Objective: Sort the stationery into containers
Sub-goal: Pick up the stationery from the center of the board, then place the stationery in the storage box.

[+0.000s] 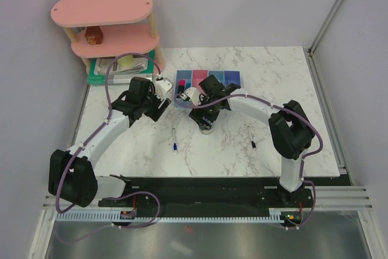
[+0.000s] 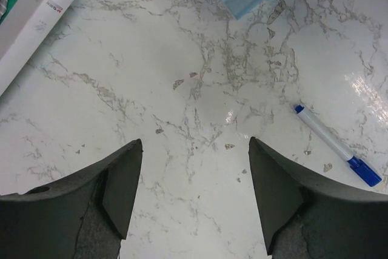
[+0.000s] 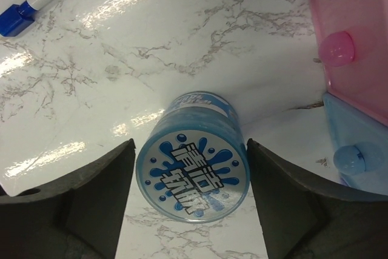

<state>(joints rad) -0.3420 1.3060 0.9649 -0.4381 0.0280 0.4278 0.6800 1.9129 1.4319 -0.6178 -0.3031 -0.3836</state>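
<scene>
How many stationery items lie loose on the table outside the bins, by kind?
Pens: 2 (white pen with blue cap, white pen with black cap)
Tins: 1 (round blue-white tin)
Total in view: 3

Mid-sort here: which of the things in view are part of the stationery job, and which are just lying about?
Belongs to the job: round blue-white tin; white pen with blue cap; white pen with black cap; row of small bins.

Just lying about: pink tiered shelf; small red-brown box on the shelf; green-edged stack of books.
</scene>
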